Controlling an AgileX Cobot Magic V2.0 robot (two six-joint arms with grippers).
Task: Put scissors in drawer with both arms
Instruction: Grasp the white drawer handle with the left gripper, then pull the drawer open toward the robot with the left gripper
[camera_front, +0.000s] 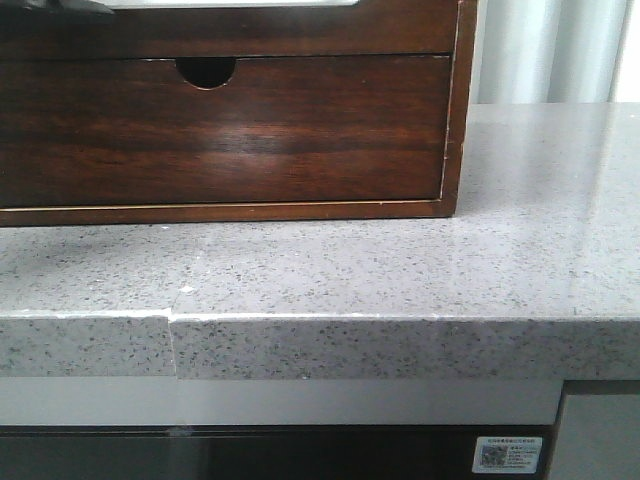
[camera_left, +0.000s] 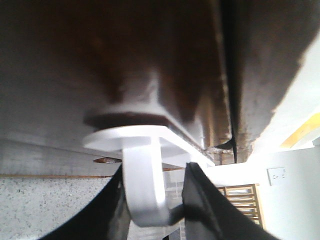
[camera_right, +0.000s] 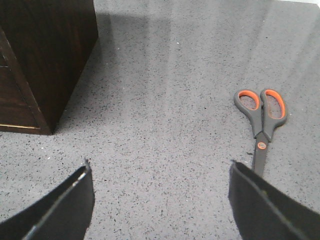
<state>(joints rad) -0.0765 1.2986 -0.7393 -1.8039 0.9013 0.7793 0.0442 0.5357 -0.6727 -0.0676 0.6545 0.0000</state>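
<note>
Currently | left gripper (camera_left: 152, 200) clamping white handle (camera_left: 142, 185); right gripper (camera_right: 160, 200) gaping, scissors (camera_right: 261, 125) ungrasped | risk: handle slipping out while drawer (camera_left: 125, 65) is being pulled

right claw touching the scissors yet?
Apart. Right wrist view: the open right claw hangs over bare countertop; the scissors lie flat beyond its fingertips, ungripped.

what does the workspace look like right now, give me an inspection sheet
Surface: speckled grey stone counter, seam at its front edge.
Job's things: scissors flat on the counter, closed, untouched; drawer carries a white knob.
Clutter: nothing seen.
Grippers: left gripper astride the knob's stem; right gripper open, empty, above the counter near the scissors.
Cables: nothing seen.
Surroundings: dark wooden cabinet with a notched drawer; pale curtain behind.
</note>
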